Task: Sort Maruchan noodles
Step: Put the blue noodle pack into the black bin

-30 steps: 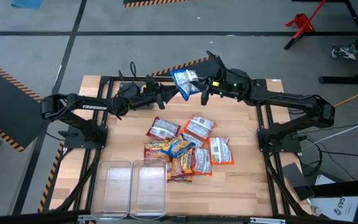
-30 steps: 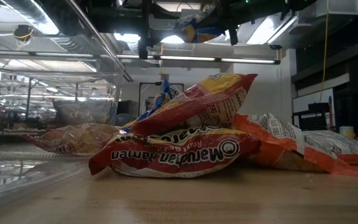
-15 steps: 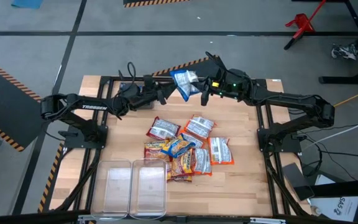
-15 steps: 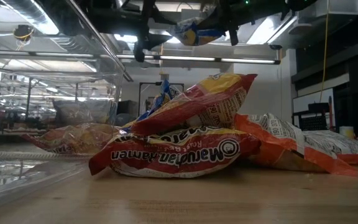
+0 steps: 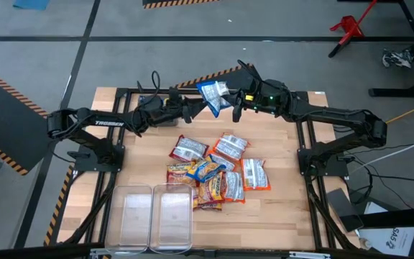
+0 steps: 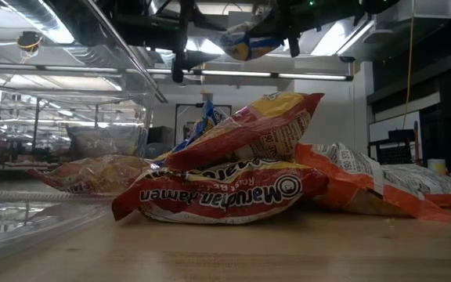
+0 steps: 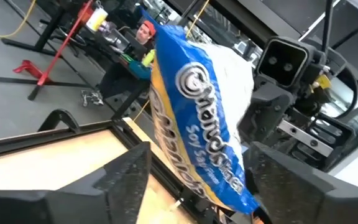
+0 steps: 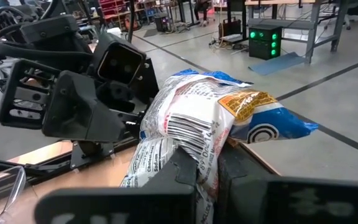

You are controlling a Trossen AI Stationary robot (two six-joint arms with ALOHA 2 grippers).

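While right tool [image 5: 230, 99] grips blue packet [image 5: 212, 95], left tool [image 5: 192, 109] gapes beside.

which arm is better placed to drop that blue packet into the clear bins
Left, probably. The right gripper is shut on the blue packet, but the clear bins sit on the left arm's side of the table. The left gripper is open right beside the packet, ready for a handover.

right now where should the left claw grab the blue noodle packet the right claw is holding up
Take the free edge of the blue noodle packet, the side turned toward the left claw. The right claw pinches the packet near its other end, so that part is taken. In the left wrist view the packet hangs between the open fingers, so a straight approach from the left arm's side looks best.
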